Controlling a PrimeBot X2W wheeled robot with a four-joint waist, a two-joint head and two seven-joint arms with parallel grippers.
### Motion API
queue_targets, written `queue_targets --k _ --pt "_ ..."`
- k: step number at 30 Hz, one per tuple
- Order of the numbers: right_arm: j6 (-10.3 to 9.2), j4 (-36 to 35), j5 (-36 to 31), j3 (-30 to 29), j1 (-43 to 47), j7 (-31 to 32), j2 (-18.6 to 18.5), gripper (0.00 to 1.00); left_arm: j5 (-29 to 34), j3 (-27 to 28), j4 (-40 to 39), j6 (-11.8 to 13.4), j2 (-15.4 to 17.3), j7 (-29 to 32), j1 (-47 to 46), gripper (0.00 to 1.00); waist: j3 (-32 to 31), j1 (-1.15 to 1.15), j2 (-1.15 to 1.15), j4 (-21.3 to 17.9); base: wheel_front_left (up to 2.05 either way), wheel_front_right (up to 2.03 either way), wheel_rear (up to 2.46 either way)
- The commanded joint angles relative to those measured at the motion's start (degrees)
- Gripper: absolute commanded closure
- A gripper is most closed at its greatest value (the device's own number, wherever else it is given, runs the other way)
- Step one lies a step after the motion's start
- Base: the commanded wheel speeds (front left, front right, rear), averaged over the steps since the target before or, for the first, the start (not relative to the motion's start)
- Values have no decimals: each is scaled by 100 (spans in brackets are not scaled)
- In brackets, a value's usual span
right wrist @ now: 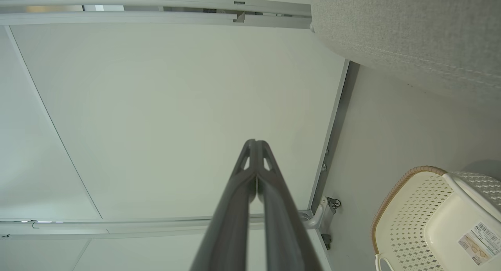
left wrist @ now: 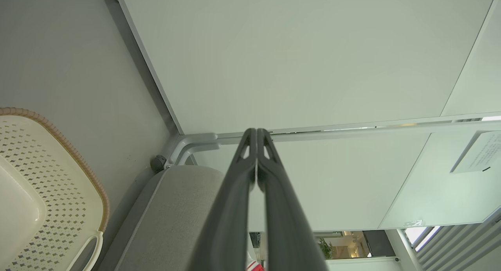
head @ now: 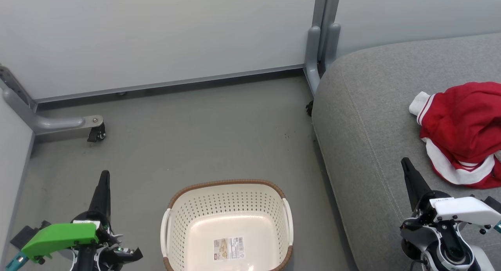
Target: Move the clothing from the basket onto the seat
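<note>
The red clothing (head: pixel 464 130) with white bands lies bunched on the grey seat (head: pixel 372 138) at the right. The cream basket (head: pixel 229 224) with a brown rim stands on the floor at the bottom middle; inside it I see just a paper label. It also shows in the left wrist view, basket (left wrist: pixel 43 185), and in the right wrist view, basket (right wrist: pixel 434 220). My left gripper (head: pixel 105 175) is shut and holds nothing, left of the basket. My right gripper (head: pixel 405 161) is shut and holds nothing, over the seat just left of the clothing.
Pale partition panels (head: pixel 156 40) close off the back and the left, with grey feet on castors (head: pixel 96 132) on the floor. Between the panels, the basket and the seat lies grey floor (head: pixel 203 130).
</note>
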Motion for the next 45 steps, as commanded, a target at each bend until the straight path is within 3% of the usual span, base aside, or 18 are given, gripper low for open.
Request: queue_targets --k 1,8,45 --pt "2 24 121 -30 -82 46 -9 100 -130 49 21 -18 8 44 -84 100 0 0 0 -4 0 0 0" --pt "2 66 379 -73 -97 122 -2 100 -343 85 34 -20 -2 117 -122 100 -1 0 0 -22 0 0 0" --pt "2 67 269 -153 -92 176 64 100 -237 150 36 -20 -59 173 -119 100 -1 0 0 -22 0 0 0"
